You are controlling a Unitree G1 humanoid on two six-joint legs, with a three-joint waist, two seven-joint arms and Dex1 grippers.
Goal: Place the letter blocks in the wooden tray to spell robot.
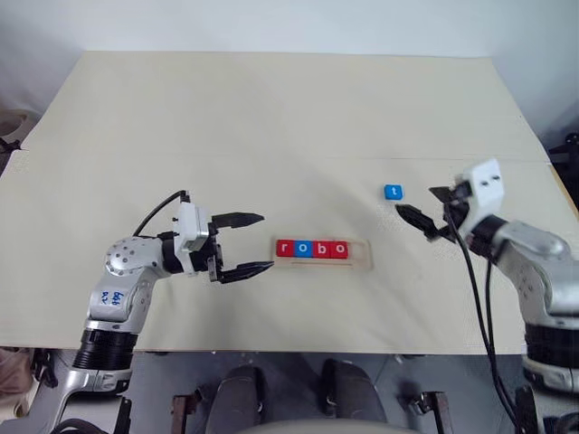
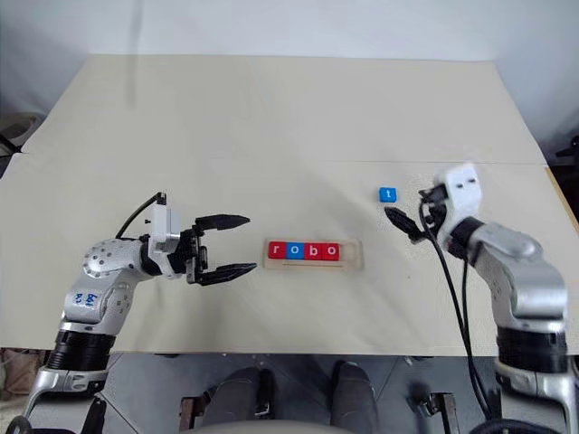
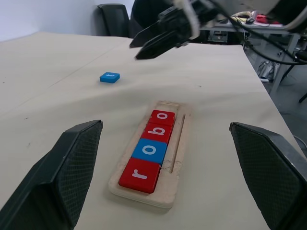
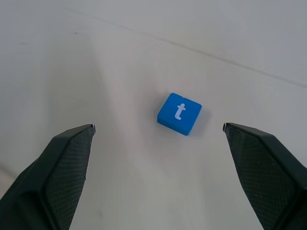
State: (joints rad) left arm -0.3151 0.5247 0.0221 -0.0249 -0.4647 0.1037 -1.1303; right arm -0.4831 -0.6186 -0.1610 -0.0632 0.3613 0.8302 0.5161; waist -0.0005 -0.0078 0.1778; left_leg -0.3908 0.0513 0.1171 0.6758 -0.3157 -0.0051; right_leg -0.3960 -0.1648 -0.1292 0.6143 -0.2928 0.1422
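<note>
Tray (image 1: 360, 262) holds r, o, b, o; the t block (image 1: 393, 192) lies beyond its empty right end. Right gripper (image 1: 432, 213), fingers apart, should straddle t squarely before closing. Left gripper (image 1: 242, 244) waits spread beside the tray.

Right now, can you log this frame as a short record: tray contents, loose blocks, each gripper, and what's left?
tray: holds four blocks in a row, reading r, o, b, o; end slot on the right bare
loose block: blue t flat on the table, apart from the tray
left gripper: open, empty, beside the tray's r end
right gripper: open, empty, near the t
left to do: t into the tray
</note>
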